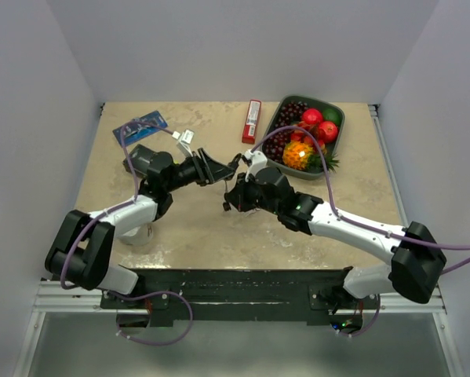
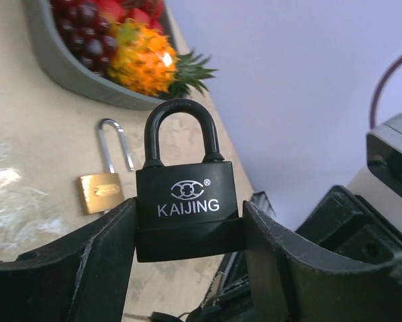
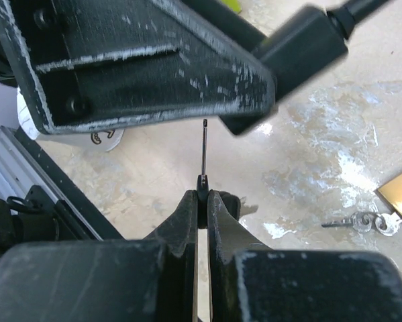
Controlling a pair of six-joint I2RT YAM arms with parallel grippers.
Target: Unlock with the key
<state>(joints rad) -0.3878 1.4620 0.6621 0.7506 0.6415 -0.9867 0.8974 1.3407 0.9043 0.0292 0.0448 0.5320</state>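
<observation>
Between left jaws, padlock (image 2: 187,208), right jaws pinching key (image 3: 205,151)

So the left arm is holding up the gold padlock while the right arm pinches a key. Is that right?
Not quite. The left end effector grips the black padlock, not the gold one; the gold padlock lies on the table, as the left wrist view shows. The right end effector does pinch a key.
</observation>
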